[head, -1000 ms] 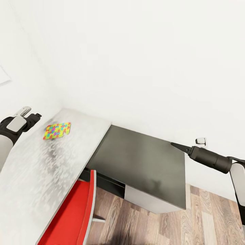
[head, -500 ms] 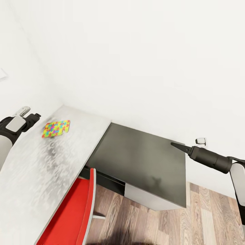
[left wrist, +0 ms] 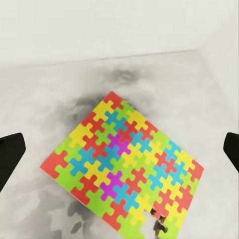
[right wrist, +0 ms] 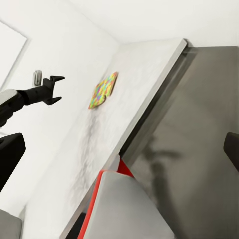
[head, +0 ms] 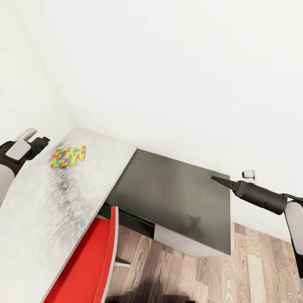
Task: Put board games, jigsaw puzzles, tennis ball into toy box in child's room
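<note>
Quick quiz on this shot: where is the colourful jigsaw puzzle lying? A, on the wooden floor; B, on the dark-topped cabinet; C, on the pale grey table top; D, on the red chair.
C: the jigsaw puzzle lies flat on the pale grey table, near its far corner by the wall, ahead of the left gripper; the left wrist view also shows it resting on that mottled grey surface.

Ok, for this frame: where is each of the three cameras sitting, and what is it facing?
Head view: from the robot's head, looking down over the table, dark cabinet and red chair; the left gripper and right gripper show at the sides.
Left wrist view: near the left gripper, facing the jigsaw puzzle on the table; dark fingertips at the edges.
Right wrist view: near the right gripper, looking across cabinet and table at the left arm.
Shared: the puzzle appears in all three.
</note>
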You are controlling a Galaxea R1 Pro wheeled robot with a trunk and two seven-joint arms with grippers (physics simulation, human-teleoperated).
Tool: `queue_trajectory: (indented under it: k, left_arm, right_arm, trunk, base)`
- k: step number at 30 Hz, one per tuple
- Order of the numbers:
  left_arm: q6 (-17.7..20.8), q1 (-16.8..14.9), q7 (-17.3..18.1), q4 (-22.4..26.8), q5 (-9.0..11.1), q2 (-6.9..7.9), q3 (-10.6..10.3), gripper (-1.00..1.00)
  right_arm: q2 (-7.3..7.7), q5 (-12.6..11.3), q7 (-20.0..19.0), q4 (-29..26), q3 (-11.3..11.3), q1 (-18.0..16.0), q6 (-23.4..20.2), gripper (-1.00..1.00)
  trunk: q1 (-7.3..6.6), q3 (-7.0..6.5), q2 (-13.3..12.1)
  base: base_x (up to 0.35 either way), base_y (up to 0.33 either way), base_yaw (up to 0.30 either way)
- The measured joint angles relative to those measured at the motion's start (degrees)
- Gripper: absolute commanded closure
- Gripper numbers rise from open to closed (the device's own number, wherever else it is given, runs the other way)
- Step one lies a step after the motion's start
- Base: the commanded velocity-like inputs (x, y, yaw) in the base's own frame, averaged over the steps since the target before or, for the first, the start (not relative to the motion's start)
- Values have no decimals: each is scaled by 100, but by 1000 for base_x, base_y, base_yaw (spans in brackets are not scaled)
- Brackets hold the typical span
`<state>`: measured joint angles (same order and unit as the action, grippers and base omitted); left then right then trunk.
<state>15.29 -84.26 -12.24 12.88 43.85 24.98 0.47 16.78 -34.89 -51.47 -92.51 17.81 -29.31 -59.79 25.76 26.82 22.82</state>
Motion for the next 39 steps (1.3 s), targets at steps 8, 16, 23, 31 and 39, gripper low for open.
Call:
queue_trajectory:
  k: [8,16,23,31,39]
  left_arm:
    - [32,-247,1,0,-59,-23,-82,-100]
    - [288,-506,5,1,-273,-34,-338,-100]
    - [435,-604,6,1,-318,-38,-381,-100]
    - [489,-640,2,8,-330,-37,-389,-100]
    - [500,-648,0,9,-335,-39,-390,-100]
  right_arm:
    - [0,-3,-5,-3,6,0,0,-100]
    - [0,-3,-6,-1,7,3,0,-100]
    - [0,-3,-6,-2,7,4,0,-100]
    - [0,-3,-6,-3,7,2,0,-100]
    - [0,-3,-6,-2,7,0,0,-100]
  trunk:
    - [0,75,0]
    - [0,151,0]
    - [0,217,0]
    - [0,292,0]
    - [0,367,0]
  base:
    - [0,0,0]
    - [0,0,0]
    - [0,0,0]
    - [0,0,0]
    - [0,0,0]
